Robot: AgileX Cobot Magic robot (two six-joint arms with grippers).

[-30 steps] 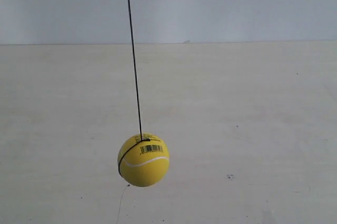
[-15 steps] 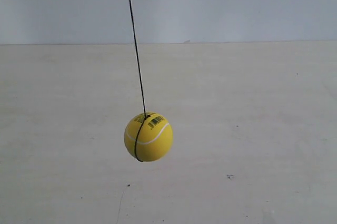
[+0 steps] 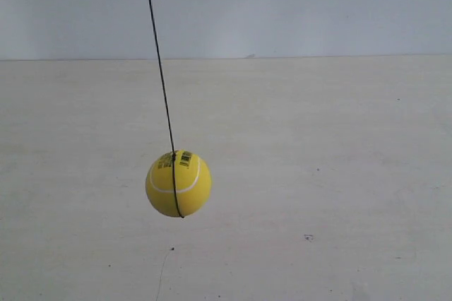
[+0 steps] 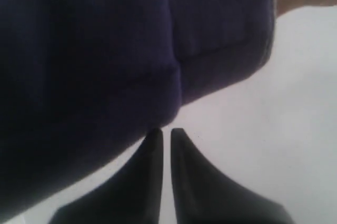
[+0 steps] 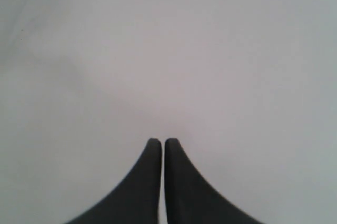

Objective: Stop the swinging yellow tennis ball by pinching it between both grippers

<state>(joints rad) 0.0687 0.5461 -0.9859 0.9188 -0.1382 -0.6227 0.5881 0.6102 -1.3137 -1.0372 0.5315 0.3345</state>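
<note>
While the ball (image 3: 178,183) hangs clear of the table (image 3: 353,174) on its thin black string (image 3: 159,68), we spot it in the exterior view at roughly half past seven from the picture's centre, bright yellow against the pale top. Look at that string: it climbs from the ball's crown toward eleven o'clock, leaning off the vertical, and it also runs down across the ball's face to its underside at six. We can pick out a white seam (image 3: 161,189) curving across the lower half, and a small black label (image 3: 186,159) up near one o'clock on the ball. Behind, a light grey wall (image 3: 318,4) meets the table's far edge, and a tiny dark speck (image 3: 308,237) sits on the table at about four o'clock from the ball, well apart. Over to the wrists now. On the left gripper (image 4: 164,132) the jaws are clenched, tips side by side with only a narrow slit between them, and a big dark blurred shape (image 4: 79,50) looms just beyond; we cannot tell what it is. On the right gripper (image 5: 162,141) the jaws are likewise pressed together, a hairline apart, over a plain white surface (image 5: 221,50).
</note>
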